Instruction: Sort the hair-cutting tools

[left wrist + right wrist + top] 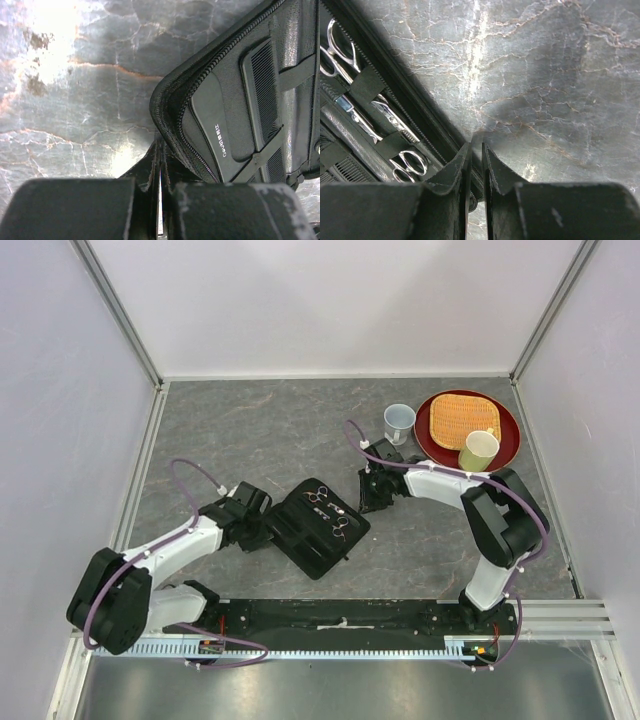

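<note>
Open black case lies flat mid worktop, between the two arms. Far scissors and near scissors sit inside it, silver, tucked under black straps, side by side along the case's right half. Combs can't be picked out against the black lining. Left gripper is at the case's left corner with its fingers pressed together, tips touching the zip rim; can't tell if any rim is pinched. Right gripper is at the case's right edge, fingers nearly together but slightly open at the zip rim, which runs into the narrow gap. Far right, well apart from the case: clear cup beside red plate, which carries a woven mat and a green cup.
</note>
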Controlling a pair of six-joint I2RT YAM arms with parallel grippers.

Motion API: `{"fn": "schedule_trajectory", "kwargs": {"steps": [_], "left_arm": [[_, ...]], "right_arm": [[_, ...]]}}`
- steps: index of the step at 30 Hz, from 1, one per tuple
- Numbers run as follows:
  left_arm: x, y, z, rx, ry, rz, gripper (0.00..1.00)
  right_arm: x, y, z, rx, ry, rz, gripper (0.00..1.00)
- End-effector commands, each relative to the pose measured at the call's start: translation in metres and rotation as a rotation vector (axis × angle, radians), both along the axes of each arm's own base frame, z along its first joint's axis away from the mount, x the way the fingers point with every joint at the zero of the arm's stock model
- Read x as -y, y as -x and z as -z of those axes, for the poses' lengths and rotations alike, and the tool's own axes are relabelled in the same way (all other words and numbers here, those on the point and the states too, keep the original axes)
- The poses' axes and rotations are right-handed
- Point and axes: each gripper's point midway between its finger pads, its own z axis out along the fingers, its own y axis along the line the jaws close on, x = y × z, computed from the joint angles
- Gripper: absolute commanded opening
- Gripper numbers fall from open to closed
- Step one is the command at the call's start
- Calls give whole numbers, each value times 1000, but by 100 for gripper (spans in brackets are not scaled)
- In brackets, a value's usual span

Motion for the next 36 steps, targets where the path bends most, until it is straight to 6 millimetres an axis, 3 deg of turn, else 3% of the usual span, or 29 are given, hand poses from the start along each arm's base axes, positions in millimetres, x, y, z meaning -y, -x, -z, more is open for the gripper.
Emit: {"fn": "schedule_trajectory", "kwargs": {"steps": [1, 6, 11, 13, 14, 19, 20, 26, 32, 36], "left_arm": [[31, -51, -41, 229, 96, 120, 2], [58, -86, -84, 378, 190, 217, 7], [88, -102, -100, 400, 267, 332, 14], [96, -108, -96, 390, 280, 353, 17], [102, -111, -100, 395, 301, 376, 21], [123, -118, -82, 320, 353, 440, 41], [126, -120, -83, 321, 361, 452, 50], [135, -125, -74, 284, 376, 496, 69], [131, -125, -56, 203, 339, 484, 71], [121, -119, -44, 159, 299, 449, 73]], "right_arm": [[-12, 16, 9, -82, -27, -130, 22], [-15, 24, 8, -81, -25, -177, 22], [-18, 27, 6, -67, -20, -189, 22], [-16, 24, 7, -54, -1, -176, 22], [-15, 23, 6, -48, 4, -167, 22], [-3, 8, -2, 14, 61, -53, 28], [0, 3, -7, 48, 78, -27, 30], [18, -16, -43, 192, 109, 88, 41], [22, -20, -72, 289, 95, 74, 43], [14, -8, -88, 356, 41, 18, 53]]}}
